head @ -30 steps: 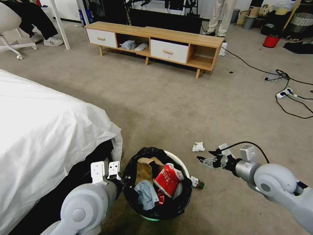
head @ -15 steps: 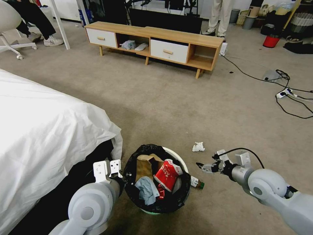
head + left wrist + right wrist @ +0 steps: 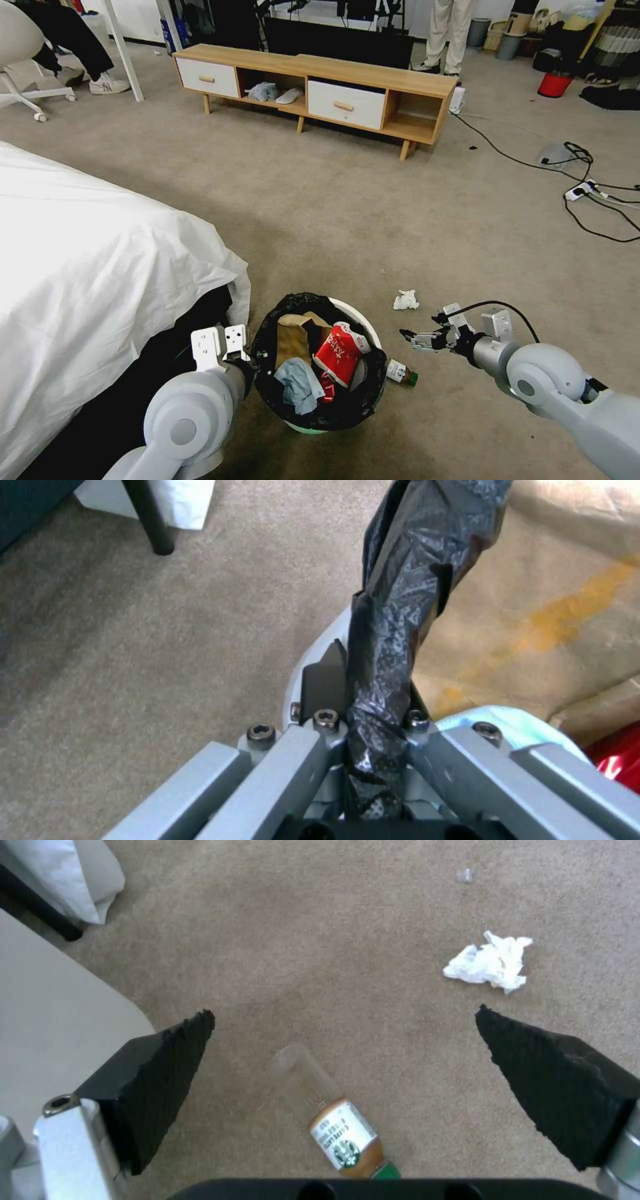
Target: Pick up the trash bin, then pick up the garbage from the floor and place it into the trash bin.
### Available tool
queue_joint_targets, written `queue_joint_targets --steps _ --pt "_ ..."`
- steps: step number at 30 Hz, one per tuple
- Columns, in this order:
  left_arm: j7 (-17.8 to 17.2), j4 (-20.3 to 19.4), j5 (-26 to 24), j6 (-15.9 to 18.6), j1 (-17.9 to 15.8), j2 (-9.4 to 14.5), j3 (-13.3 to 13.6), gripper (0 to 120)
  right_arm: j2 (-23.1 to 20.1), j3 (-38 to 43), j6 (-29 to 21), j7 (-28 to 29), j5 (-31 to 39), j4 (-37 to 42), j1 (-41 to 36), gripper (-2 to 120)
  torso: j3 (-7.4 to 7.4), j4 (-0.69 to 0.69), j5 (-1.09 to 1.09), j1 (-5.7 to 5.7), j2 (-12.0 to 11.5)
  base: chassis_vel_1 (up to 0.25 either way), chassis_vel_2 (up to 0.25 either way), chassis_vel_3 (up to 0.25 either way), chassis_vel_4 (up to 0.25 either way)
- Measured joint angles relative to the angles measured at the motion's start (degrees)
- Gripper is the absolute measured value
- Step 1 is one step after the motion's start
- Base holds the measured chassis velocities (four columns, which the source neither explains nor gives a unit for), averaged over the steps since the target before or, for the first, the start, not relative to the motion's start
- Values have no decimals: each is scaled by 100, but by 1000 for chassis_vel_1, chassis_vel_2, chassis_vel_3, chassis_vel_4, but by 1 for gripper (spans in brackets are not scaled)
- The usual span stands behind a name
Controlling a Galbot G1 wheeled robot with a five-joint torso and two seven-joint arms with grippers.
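Observation:
The trash bin point(image 3: 363, 322), white with a black bag over its rim, hangs low beside the bed, and my left gripper point(image 3: 251, 363) is shut on its rim. In the left wrist view that gripper point(image 3: 373, 692) pinches the black bag point(image 3: 400, 595). Inside the bin lie a brown paper bag point(image 3: 293, 340), a red-and-white carton point(image 3: 339, 353) and a pale blue wad point(image 3: 297, 385). Garbage lies on the floor point(image 3: 373, 220): a small bottle point(image 3: 401, 372) right by the bin and a crumpled white tissue point(image 3: 405, 300). My right gripper point(image 3: 417, 339) hovers open above the bottle point(image 3: 341, 1136), with the tissue point(image 3: 490, 962) beyond its fingertips point(image 3: 553, 1080).
A bed with a white sheet point(image 3: 87, 267) fills the left side. A wooden TV stand point(image 3: 313, 83) stands across the carpet. Cables and a power strip point(image 3: 580, 192) lie at the right, and a red bucket point(image 3: 555, 83) stands far back right. A seated person's legs point(image 3: 80, 47) show at the far left.
My right gripper has dropped slightly and edged toward the bin, still open. The bin in my left gripper has shifted a little away from me.

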Motion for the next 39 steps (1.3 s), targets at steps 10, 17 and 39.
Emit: queue_joint_targets --steps 10,17,39 --pt "6 23 18 0 -53 -15 -2 1 58 -297 10 -78 -120 -225 247 100 0 0 -1 0 0 0 0 0 0" --pt "8 43 90 0 -66 -96 -25 1 221 -865 -47 -165 -337 -638 683 100 0 -1 0 0 0 0 0 0 0" --pt "146 130 385 0 -78 -391 -147 1 874 -2874 -832 -713 -687 -1929 2685 100 0 1 -1 0 0 0 0 0 0"
